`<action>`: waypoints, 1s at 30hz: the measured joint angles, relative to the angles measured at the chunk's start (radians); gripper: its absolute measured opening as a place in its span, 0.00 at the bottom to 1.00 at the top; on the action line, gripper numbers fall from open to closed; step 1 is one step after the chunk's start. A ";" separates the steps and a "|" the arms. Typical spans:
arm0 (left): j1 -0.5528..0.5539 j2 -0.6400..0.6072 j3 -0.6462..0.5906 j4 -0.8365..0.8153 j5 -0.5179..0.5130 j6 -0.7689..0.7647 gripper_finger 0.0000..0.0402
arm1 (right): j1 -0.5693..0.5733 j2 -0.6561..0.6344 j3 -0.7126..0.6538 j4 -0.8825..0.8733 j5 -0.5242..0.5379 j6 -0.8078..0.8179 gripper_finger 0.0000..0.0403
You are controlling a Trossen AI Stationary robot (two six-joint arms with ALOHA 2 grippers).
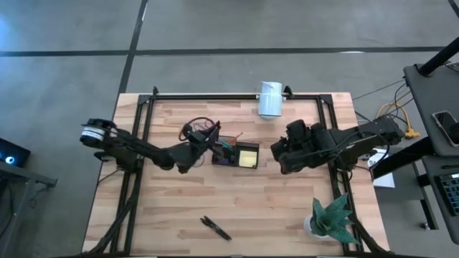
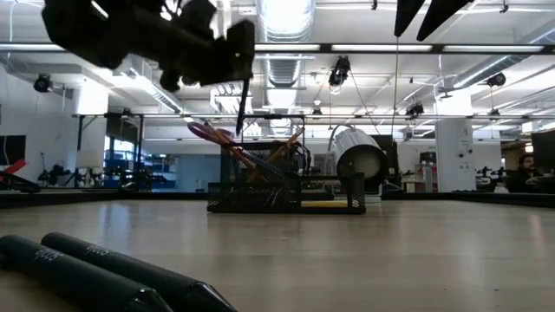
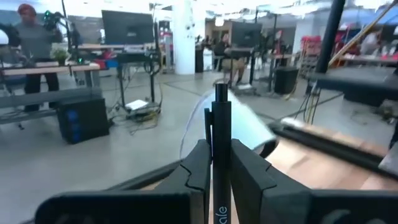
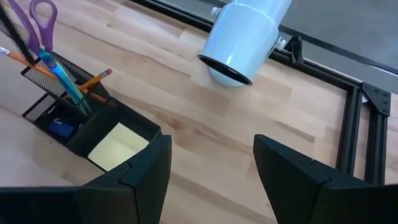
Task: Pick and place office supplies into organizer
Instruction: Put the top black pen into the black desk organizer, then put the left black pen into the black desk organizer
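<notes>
The black mesh organizer (image 1: 235, 153) (image 2: 286, 186) (image 4: 74, 127) stands mid-table. It holds purple-handled scissors (image 4: 38, 17), an orange pencil (image 4: 94, 81), a blue pen (image 4: 62, 78) and a yellow sticky-note pad (image 4: 115, 146). My left gripper (image 1: 209, 138) (image 2: 236, 54) (image 3: 216, 168) hovers just left of and above the organizer, shut on a black pen (image 2: 244, 100). My right gripper (image 1: 277, 153) (image 4: 211, 168) is open and empty, to the right of the organizer. Two dark pens (image 1: 215, 227) (image 2: 95, 273) lie on the table near its near edge. My left gripper pinches the black pen's shaft (image 3: 221, 134) between its two fingers (image 3: 198, 168). The fingers come roughly level from the table's left and lie across the pen. The pen is lifted clear and upright, its lower end (image 2: 243, 128) hanging above the organizer's left part.
A white cylinder (image 1: 270, 99) (image 4: 244, 37) lies on its side at the far edge, behind the organizer. A green spiky plant (image 1: 331, 218) stands at the near right corner. Black frame rails (image 1: 215, 95) run along the table's sides. Bare wood lies between the organizer and the near pens.
</notes>
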State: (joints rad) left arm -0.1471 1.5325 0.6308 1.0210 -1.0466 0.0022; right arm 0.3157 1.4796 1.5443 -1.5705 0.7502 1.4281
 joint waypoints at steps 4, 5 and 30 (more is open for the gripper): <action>0.013 0.083 0.016 0.032 0.052 -0.030 0.05 | 0.000 0.007 0.000 0.000 -0.017 -0.013 0.54; 0.016 0.105 0.024 0.049 0.058 -0.030 0.05 | 0.000 0.010 0.000 0.000 -0.020 -0.015 0.54; -0.123 0.194 0.119 -0.300 0.067 -0.245 0.38 | 0.002 0.011 -0.009 -0.001 -0.043 -0.099 0.54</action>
State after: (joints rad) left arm -0.2703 1.7269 0.7501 0.7213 -0.9800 -0.2425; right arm 0.3180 1.4906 1.5349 -1.5711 0.7067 1.3293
